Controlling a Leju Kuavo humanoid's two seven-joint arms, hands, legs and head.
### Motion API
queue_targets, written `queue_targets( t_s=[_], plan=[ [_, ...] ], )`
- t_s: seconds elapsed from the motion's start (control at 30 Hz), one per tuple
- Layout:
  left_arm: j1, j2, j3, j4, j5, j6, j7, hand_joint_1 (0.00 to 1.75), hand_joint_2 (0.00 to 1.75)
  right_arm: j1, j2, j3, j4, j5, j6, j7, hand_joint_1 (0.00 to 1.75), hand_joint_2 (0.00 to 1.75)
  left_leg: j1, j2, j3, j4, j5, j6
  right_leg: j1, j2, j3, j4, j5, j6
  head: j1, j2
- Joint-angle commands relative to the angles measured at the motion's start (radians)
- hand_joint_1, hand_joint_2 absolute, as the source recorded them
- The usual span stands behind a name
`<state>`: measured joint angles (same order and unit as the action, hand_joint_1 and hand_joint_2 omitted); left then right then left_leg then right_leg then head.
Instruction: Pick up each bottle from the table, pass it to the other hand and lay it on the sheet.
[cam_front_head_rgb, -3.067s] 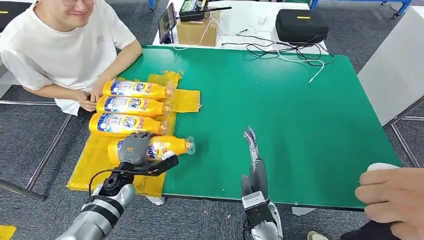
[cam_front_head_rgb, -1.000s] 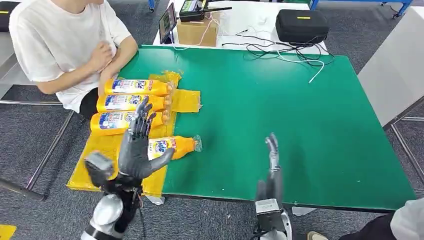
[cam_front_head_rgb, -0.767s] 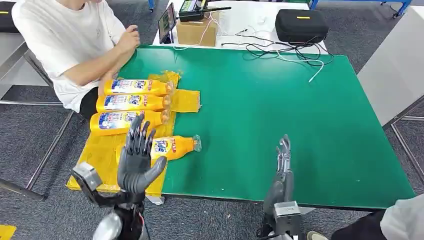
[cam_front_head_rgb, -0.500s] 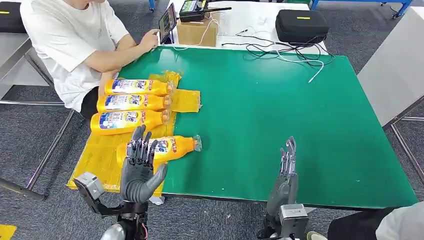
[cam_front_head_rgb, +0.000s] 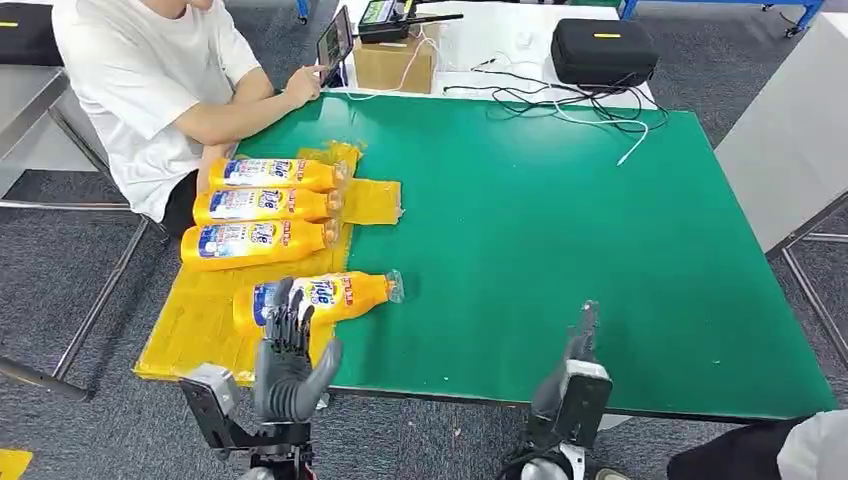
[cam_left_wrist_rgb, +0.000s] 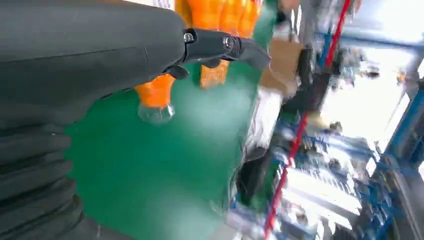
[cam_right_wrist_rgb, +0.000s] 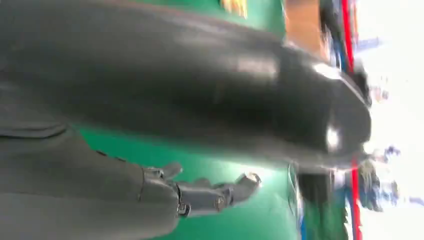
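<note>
Four yellow bottles are lying on their sides on the yellow sheet (cam_front_head_rgb: 200, 310) at the left part of the green table (cam_front_head_rgb: 560, 220), caps pointing toward the table's middle. Farthest bottle (cam_front_head_rgb: 275, 173) is sitting next to the second bottle (cam_front_head_rgb: 262, 205), w/ the third bottle (cam_front_head_rgb: 255, 243) just beside that; the nearest bottle (cam_front_head_rgb: 320, 296) is lying a bit apart from those three, its clear cap end reaching past the sheet's edge onto bare green. Left hand (cam_front_head_rgb: 288, 355) is hovering at the near table edge, upright, fingers spread & extended, holding nothing, fingertips overlapping the nearest bottle in the head view; can't tell if they're touching it. Left wrist view is blurry but is showing an orange bottle neck w/ clear cap beyond the thumb. Right hand (cam_front_head_rgb: 578, 360) is standing edge-on at the near table edge, fingers straight & pointing up, nothing in it. A person in a white t-shirt (cam_front_head_rgb: 150, 90) is sitting at the table's far left corner, one hand reaching to a tablet (cam_front_head_rgb: 334, 42) propped beside a cardboard box (cam_front_head_rgb: 392, 62). Behind the green table, a black case (cam_front_head_rgb: 603, 50) & loose cables (cam_front_head_rgb: 570, 105) are lying on a white surface.
</note>
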<state>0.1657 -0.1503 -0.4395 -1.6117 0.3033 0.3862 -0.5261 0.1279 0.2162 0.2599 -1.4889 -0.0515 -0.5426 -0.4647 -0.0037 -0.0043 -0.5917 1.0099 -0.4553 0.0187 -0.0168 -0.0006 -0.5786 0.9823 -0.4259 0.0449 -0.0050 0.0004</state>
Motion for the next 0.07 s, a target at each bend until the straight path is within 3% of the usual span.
queue_targets(
  t_s=[0.03,0.07],
  plan=[
    [-0.027,0.028,-0.02,0.123,-0.032,-0.065,-0.041,0.0,1.75,0.046,-0.119,0.084,-0.05,0.119,0.115,-0.001,0.0,1.75,0.001,-0.002,0.005,-0.002,-0.001,-0.001,0.001,-0.002,0.006,-0.003,-0.001,-0.002,0.0,0.0],
    [-0.039,0.016,-0.014,0.151,-0.056,-0.041,-0.057,0.0,1.75,0.045,-0.114,0.092,-0.031,0.164,0.096,-0.044,0.0,1.75,0.001,-0.003,0.005,-0.002,0.0,-0.001,0.001,-0.002,0.006,-0.003,-0.001,-0.002,0.0,0.0]
  ],
)
